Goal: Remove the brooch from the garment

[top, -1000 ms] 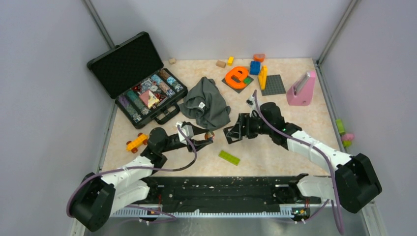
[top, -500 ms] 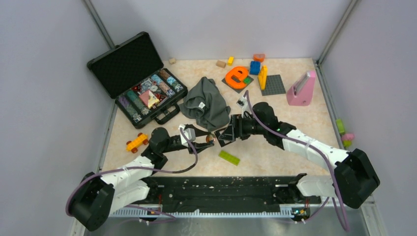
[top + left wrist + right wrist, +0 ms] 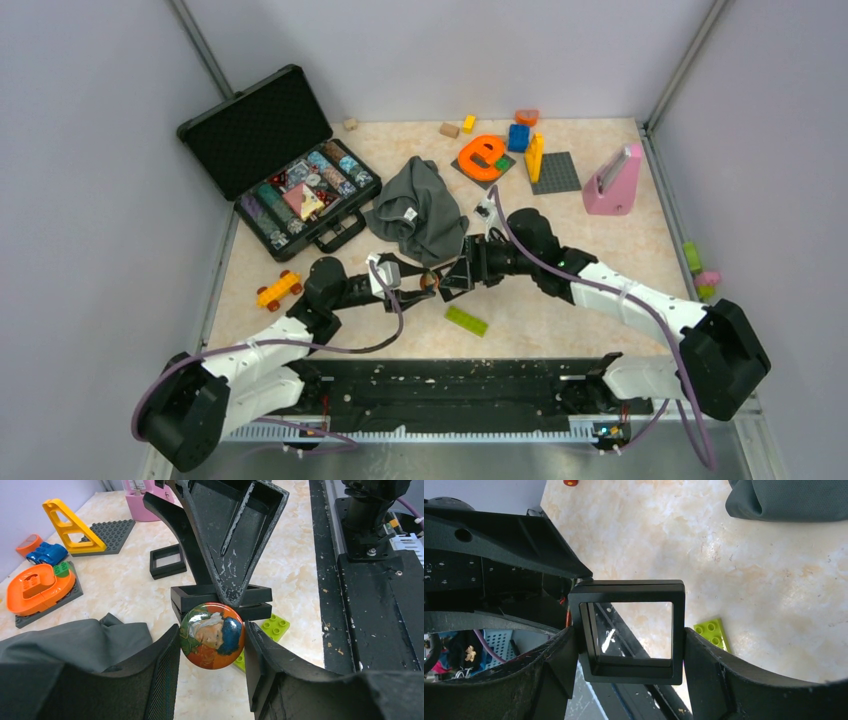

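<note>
The brooch [image 3: 212, 635] is a round glossy pin with an orange-and-green portrait, and my left gripper [image 3: 212, 641] is shut on its two edges above the table. My right gripper [image 3: 629, 645] is shut on a black square frame [image 3: 629, 589] with a clear pane. It holds that frame [image 3: 190, 592] right behind the brooch. Seen from above, the two grippers [image 3: 425, 283] [image 3: 455, 277] meet tip to tip at the table's middle front, where the brooch [image 3: 428, 281] is a small orange dot. The garment [image 3: 420, 210], a crumpled dark grey T-shirt with a white label, lies just beyond them, apart from the brooch.
A green flat brick [image 3: 466, 320] lies under the grippers. A second black frame [image 3: 167, 560] rests on the table behind. An open black case [image 3: 285, 165] stands far left, a toy car [image 3: 277, 290] near left. An orange letter toy [image 3: 483, 155], bricks, grey plates and a pink stand [image 3: 612, 180] lie at the back.
My right arm has carried the black frame leftward until it reaches the brooch held by my left gripper. The left gripper has barely shifted and keeps its hold.
</note>
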You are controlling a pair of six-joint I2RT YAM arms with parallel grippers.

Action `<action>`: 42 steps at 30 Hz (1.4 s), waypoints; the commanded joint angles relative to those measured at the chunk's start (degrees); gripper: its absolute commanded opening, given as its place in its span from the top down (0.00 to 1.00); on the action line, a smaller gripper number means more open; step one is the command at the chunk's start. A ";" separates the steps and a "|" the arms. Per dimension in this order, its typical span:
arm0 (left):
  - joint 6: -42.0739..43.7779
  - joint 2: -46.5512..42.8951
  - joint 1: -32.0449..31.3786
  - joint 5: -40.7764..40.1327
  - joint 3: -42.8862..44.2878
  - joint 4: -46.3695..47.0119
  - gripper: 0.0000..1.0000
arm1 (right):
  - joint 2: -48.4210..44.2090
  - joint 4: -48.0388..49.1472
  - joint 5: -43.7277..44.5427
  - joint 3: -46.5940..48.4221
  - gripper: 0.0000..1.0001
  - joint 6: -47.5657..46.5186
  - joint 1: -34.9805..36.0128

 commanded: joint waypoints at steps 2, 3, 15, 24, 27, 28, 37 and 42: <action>3.65 -0.02 -0.51 -3.64 3.44 -5.90 0.76 | -0.86 2.30 -2.36 3.99 0.37 0.11 1.39; 3.94 -0.20 -0.55 -4.11 3.51 -6.53 0.76 | -1.13 1.94 -2.26 4.13 0.37 0.24 1.39; 5.11 0.04 -0.67 -5.65 4.01 -8.77 0.77 | -2.29 -3.17 0.30 6.94 0.37 -0.64 1.30; 6.47 3.75 -0.70 -7.41 7.27 -16.10 0.78 | -3.84 -3.77 2.56 7.54 0.38 0.37 0.77; 6.59 4.37 -0.76 -8.53 8.15 -17.51 0.79 | -5.31 -3.22 3.82 6.74 0.38 1.59 -0.64; 6.71 4.25 -0.79 -8.83 7.91 -17.34 0.79 | -5.77 -2.77 4.19 6.15 0.39 2.14 -1.24; 6.13 4.03 -0.80 -8.68 7.79 -16.99 0.79 | -6.87 2.34 3.71 1.35 0.39 6.14 -3.88; 4.95 1.74 -0.80 -7.26 6.63 -14.60 0.79 | -6.23 6.11 5.79 -2.21 0.39 7.91 -4.60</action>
